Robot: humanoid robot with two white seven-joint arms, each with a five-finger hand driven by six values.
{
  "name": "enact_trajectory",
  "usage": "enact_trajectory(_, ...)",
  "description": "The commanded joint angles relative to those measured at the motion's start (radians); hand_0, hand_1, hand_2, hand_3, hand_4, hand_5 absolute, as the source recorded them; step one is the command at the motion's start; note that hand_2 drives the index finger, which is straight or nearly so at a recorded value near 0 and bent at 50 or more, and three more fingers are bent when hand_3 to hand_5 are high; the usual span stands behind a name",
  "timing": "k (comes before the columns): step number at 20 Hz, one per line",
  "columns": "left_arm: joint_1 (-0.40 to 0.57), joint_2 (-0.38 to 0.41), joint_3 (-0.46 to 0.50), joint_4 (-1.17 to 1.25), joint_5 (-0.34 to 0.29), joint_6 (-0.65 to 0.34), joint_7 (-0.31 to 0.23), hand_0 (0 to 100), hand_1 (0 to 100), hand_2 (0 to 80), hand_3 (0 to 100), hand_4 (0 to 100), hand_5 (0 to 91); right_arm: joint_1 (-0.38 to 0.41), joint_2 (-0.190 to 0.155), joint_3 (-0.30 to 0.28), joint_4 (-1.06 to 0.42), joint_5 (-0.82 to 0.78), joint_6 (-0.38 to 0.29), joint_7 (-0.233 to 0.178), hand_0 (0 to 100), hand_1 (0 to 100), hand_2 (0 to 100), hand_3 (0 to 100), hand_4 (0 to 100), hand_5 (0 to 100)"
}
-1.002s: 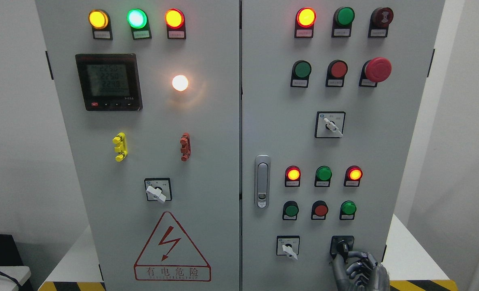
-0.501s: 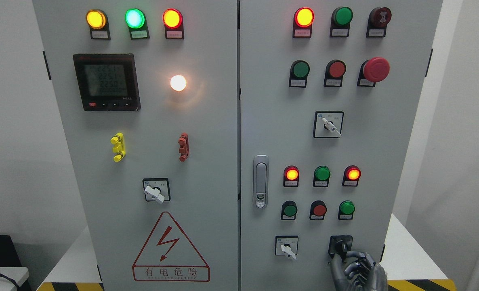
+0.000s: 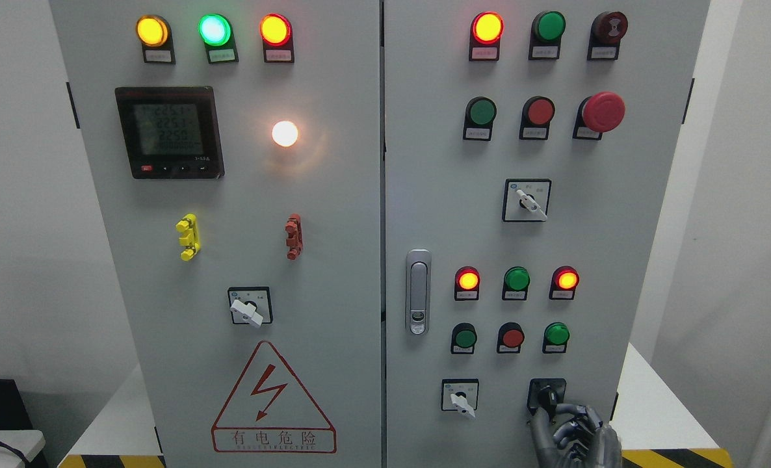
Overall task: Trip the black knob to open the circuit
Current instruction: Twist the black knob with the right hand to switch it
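The black knob point(image 3: 547, 394) sits in a black square plate at the bottom right of the grey cabinet's right door point(image 3: 619, 227). My right hand point(image 3: 571, 430) comes up from the bottom edge just below it. Its dark metal fingers point(image 3: 579, 411) are curled around the knob's lower end, with the thumb on the left side. The knob's handle points down and slightly right, and the fingers partly hide it. My left arm is out of view.
A white selector switch point(image 3: 461, 398) sits left of the knob. Lit red lamps point(image 3: 468, 279) and green buttons point(image 3: 557, 333) are above it. The door latch point(image 3: 418, 291) is at the middle seam. A white table point(image 3: 652, 403) with a yellow-black edge stripe holds the cabinet.
The whole panel has drifted a few pixels left in the picture. My right hand stays on the black knob in the same pose; the knob's angle looks unchanged.
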Motion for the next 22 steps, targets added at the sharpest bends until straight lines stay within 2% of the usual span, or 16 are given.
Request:
enact_trajectory(1, -0.008, 0.0, 0.0, 0.0, -0.034, 0.0, 0.001, 12, 39, 0.0, 0, 0, 0.0, -0.001, 0.001, 0.007, 0.009, -0.001, -0.001, 0.004, 44, 77, 55, 90, 92, 96)
enact_trajectory(22, -0.008, 0.0, 0.0, 0.0, -0.032, 0.0, 0.001, 12, 39, 0.0, 0, 0, 0.0, -0.007, 0.001, 0.01, 0.01, -0.043, 0.021, 0.007, 43, 75, 56, 91, 93, 96)
